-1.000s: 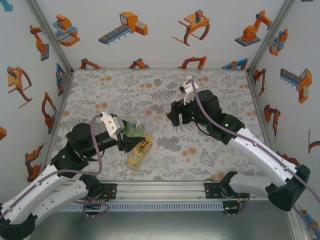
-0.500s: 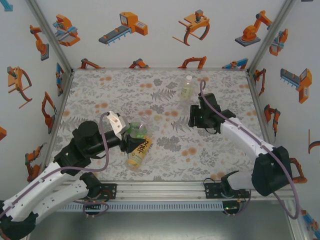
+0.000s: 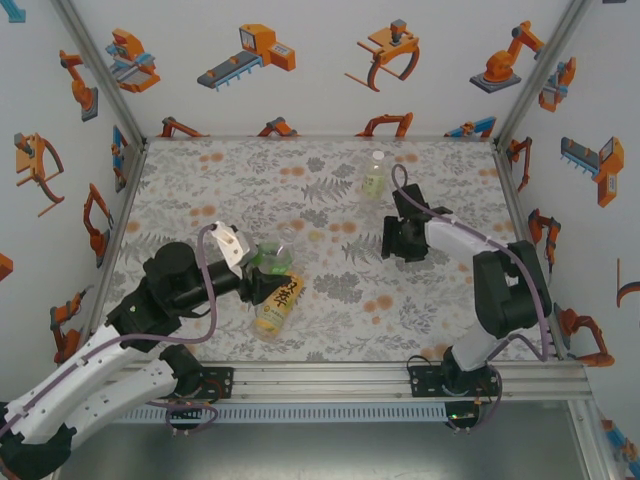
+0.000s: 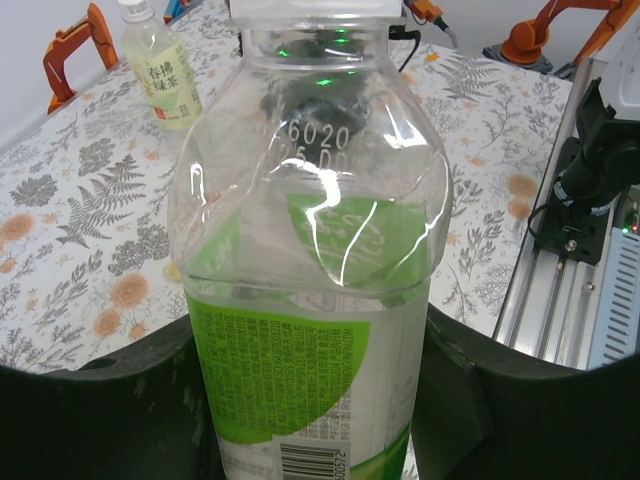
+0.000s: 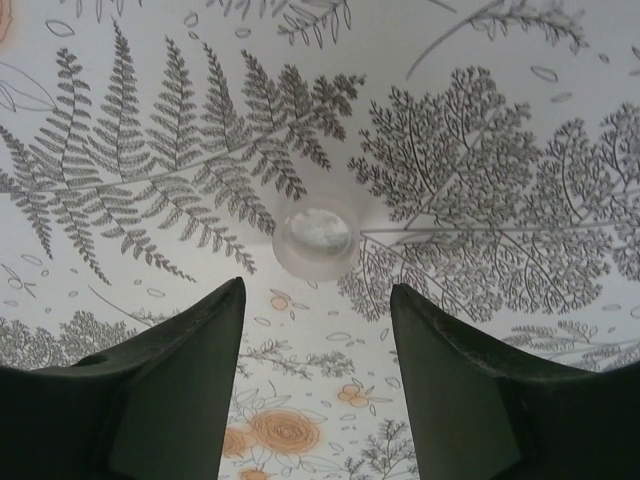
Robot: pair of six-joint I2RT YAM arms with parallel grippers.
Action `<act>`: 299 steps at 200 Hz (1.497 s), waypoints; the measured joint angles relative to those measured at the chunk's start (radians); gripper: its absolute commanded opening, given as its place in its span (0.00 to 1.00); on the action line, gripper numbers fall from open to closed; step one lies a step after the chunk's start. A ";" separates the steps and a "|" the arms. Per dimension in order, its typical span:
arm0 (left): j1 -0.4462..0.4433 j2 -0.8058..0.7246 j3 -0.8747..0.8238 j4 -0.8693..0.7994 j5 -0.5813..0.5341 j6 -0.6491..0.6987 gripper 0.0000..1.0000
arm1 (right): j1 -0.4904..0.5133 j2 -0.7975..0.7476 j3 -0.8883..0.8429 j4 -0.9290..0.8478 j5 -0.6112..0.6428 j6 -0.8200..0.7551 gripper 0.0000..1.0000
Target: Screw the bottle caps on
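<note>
On the left, our left gripper (image 4: 310,400) is clamped round the green-labelled bottle (image 4: 310,230). Over to the right, our right gripper (image 5: 315,288) hangs jaws apart, a loose cap (image 5: 317,237) just ahead of its fingertips. If we close off-centre, that cap may skid or flip.

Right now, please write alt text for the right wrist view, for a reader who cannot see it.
A small pale round cap lies on the fern-printed table cover, just ahead of the right end effector, whose dark fingers stand apart, empty.
</note>
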State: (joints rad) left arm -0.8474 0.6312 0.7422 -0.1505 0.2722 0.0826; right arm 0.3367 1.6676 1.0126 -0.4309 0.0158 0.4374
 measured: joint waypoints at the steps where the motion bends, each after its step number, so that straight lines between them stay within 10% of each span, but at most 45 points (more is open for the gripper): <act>1: 0.000 0.000 0.000 0.000 0.000 0.000 0.00 | 0.000 0.002 0.001 0.001 0.000 -0.001 0.52; 214: 0.000 -0.019 0.024 -0.029 -0.041 -0.011 0.00 | 0.008 0.020 0.023 -0.010 -0.021 -0.078 0.34; 299: 0.000 0.024 0.023 0.003 -0.040 -0.024 0.00 | 0.284 -0.211 -0.119 -0.064 -0.040 0.035 0.34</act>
State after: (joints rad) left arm -0.8471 0.6552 0.7647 -0.1478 0.2321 0.0586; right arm 0.6209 1.4563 0.8940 -0.4950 -0.0246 0.4728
